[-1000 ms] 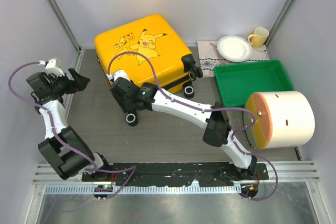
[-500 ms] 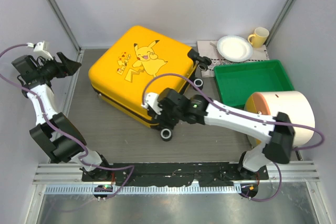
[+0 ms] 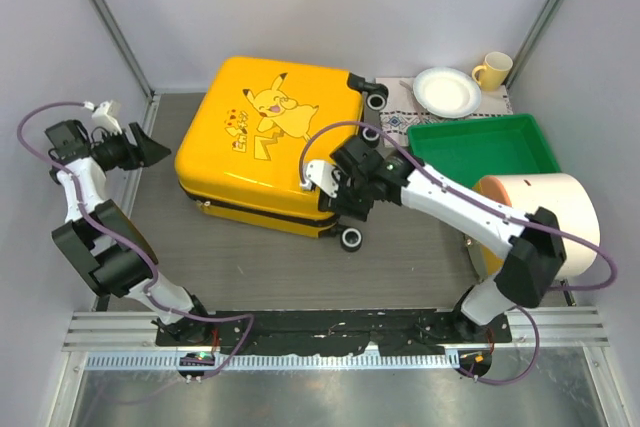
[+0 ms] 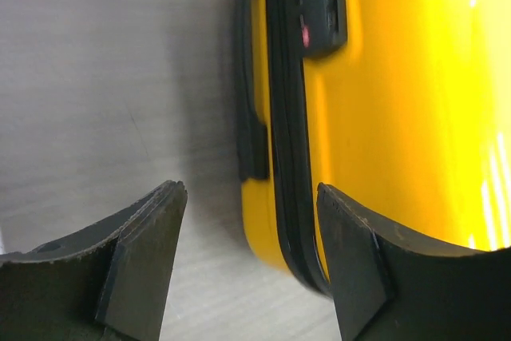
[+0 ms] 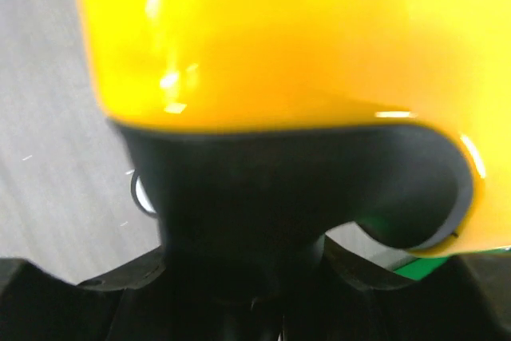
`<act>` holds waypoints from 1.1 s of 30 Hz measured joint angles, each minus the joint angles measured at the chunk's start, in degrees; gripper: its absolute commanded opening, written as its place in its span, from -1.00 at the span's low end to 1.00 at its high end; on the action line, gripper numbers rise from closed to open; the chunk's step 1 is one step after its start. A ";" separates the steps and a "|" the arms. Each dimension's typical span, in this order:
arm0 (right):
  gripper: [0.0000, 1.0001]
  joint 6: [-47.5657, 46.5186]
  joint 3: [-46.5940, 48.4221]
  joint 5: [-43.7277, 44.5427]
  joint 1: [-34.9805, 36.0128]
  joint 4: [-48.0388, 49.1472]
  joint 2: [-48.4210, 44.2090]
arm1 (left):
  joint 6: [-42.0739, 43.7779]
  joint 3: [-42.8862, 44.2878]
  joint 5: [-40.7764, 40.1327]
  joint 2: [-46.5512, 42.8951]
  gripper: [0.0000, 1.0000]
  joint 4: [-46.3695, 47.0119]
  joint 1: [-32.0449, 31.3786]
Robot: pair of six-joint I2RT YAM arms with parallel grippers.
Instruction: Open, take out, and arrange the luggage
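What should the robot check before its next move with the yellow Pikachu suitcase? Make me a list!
1. Luggage lying flat, picture side up: ok.
2. Lid open: not ok. The black zipper seam looks shut wherever it shows.
3. Left fingers ready: ok. They are apart with nothing between them, beside the luggage's left edge and not touching it.
4. Right fingers gripping something at the corner by the near wheel: ok. A black part of the luggage is between them.
5. Green tray and cream cylinder apart from the luggage: ok. Both sit off to its right.
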 measured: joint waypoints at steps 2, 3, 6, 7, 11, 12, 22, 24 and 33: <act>-0.99 -1.42 3.80 0.52 -2.64 -0.72 4.02 | 1.40 -3.19 0.17 -0.46 0.41 -1.40 0.55; -0.99 -2.43 5.35 0.90 -3.80 -0.50 5.70 | 2.54 -5.11 0.15 -0.76 0.40 -2.40 1.11; -0.99 -5.57 10.58 1.79 -6.49 -0.02 10.60 | 5.60 -8.63 -0.33 -2.19 0.28 -4.48 2.45; -0.99 -6.47 12.09 1.84 -7.10 0.26 11.98 | 6.95 -9.68 -0.44 -3.06 0.26 -5.22 2.89; -0.99 -7.80 15.26 -0.42 -8.28 1.92 14.84 | 13.14 -15.32 -0.44 -9.53 -0.05 -7.34 4.13; -0.99 -7.61 15.39 -1.07 -8.28 2.08 14.93 | 13.97 -17.05 -0.28 -11.47 -0.10 -7.54 4.44; -0.99 -3.50 15.43 -3.61 -8.15 2.54 14.93 | 9.81 -38.64 -1.18 -28.39 -0.27 2.29 4.94; -0.99 -2.54 15.39 -3.91 -7.85 3.06 14.93 | 7.63 -40.41 -3.54 -30.34 -0.28 4.98 2.69; -0.98 0.85 15.10 -4.55 -6.86 5.01 14.91 | 0.37 -40.63 -15.52 -29.51 -0.40 12.09 -5.92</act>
